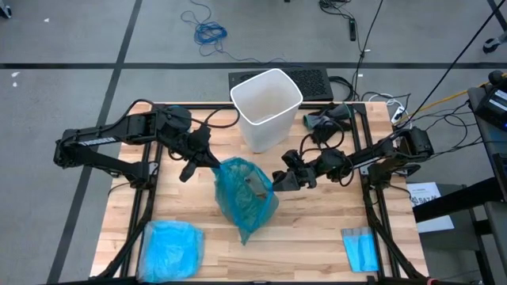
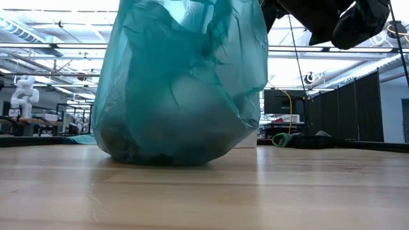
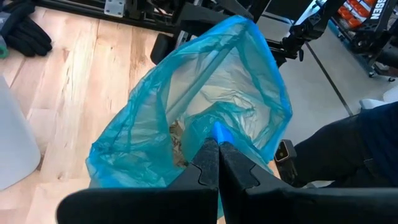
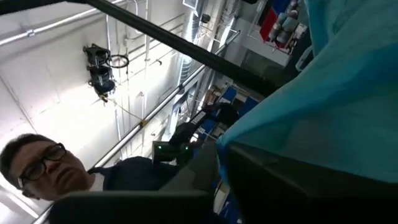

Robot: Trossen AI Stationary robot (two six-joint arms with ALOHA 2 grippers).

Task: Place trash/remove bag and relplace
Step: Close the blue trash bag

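Observation:
The teal-green bag (image 1: 244,196) stands at the table's middle with its bottom (image 2: 172,150) on the wood and its mouth held open. Trash (image 3: 176,138) lies inside it, seen through the mouth. My left gripper (image 1: 212,162) is shut on the bag's left rim. My right gripper (image 1: 277,180) is at the bag's right rim, tipped upward, its fingers closed together on the film (image 4: 323,93). The white bin (image 1: 265,107) stands without a liner at the far side of the table. My left gripper pinches the bag's rim (image 3: 216,132) on its left side between its two fingers, coming slanting down from the table's left. The film rises taut to the fingers, and the bag's bottom stays on the table. My right gripper pinches the bag's right rim (image 4: 231,142) between its fingertips, coming from the table's right and slanting upward. One layer or several, I cannot tell. The bag hangs open between both grippers.
A paler sky-blue bag (image 1: 170,249) lies at the near left corner and a flat folded blue sheet (image 1: 360,249) at the near right. A black glove (image 1: 323,120) lies to the right of the bin. A person (image 4: 43,168) shows beyond the table.

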